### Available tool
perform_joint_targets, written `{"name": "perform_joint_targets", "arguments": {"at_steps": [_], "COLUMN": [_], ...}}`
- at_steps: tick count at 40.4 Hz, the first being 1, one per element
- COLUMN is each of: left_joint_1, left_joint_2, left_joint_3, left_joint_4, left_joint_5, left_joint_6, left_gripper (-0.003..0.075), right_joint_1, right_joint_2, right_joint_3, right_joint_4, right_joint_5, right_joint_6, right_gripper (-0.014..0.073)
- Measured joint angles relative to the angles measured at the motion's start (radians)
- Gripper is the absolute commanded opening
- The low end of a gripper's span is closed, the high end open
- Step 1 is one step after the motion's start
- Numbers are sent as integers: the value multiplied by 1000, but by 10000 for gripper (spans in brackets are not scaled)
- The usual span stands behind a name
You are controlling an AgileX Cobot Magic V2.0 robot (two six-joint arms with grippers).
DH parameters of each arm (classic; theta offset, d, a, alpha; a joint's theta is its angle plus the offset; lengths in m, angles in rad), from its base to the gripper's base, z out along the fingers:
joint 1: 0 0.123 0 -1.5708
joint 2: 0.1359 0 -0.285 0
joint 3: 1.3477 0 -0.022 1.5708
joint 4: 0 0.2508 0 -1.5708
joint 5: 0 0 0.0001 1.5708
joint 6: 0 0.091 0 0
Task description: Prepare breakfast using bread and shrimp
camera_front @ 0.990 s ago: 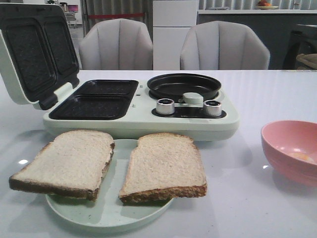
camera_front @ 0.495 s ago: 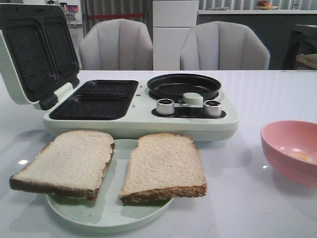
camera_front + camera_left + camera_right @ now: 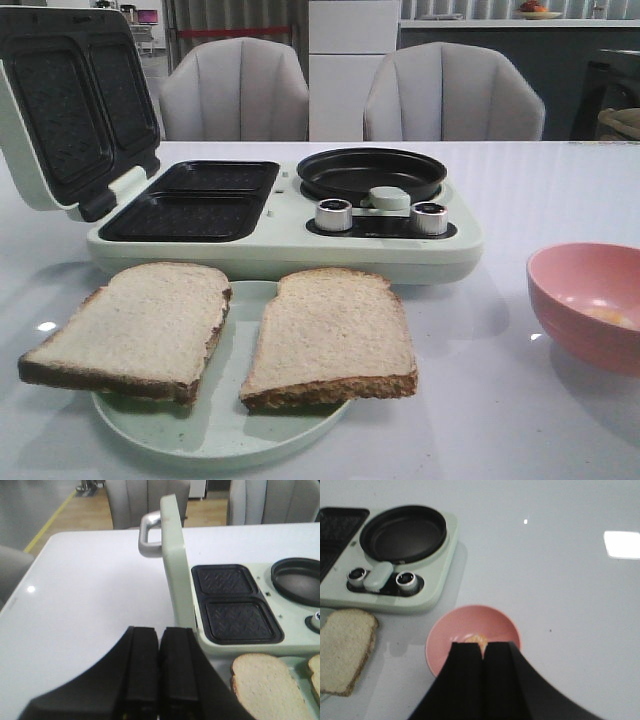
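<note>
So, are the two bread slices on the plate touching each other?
Apart. The front view shows pale plate between the left slice and the right slice.

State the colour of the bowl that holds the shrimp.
The bowl is pink, clearest in the right wrist view, with the shrimp inside.

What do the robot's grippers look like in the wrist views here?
Both the left gripper and right gripper have matte black fingers: broad, flat-faced and squared at the tips, widening into flared black bases. No cables or markings are visible. Neither arm appears in the front view.
</note>
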Motion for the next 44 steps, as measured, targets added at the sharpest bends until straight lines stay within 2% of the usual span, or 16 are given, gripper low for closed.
{"name": "perform_joint_targets", "arguments": {"at_steps": [6,8,10,16,19,30,36,44], "left_joint_1": [0,0,0,0,0,-27,-124,-305], "left_joint_2": [53,66,77,97,104,164,225,324], "left_joint_3": [21,27,33,38,40,40,40,53], "left_joint_4": [-2,-2,-2,2,4,8,8,21], "left_joint_5": [2,2,2,2,2,2,2,-14], "left_joint_6": [0,0,0,0,0,42,123,241], "left_gripper": [102,120,176,510,592,539,507,506], "right_joint_1": [0,0,0,0,0,0,0,0], "right_joint_2": [91,115,136,158,158,158,158,158], "right_joint_3": [0,0,0,0,0,0,0,0], "right_joint_4": [0,-2,-3,-4,-4,-4,-4,-4], "right_joint_5": [18,20,20,21,21,24,24,24], "right_joint_6": [0,0,0,0,0,0,0,0], "right_gripper": [38,69,134,414,495,507,507,507]}}
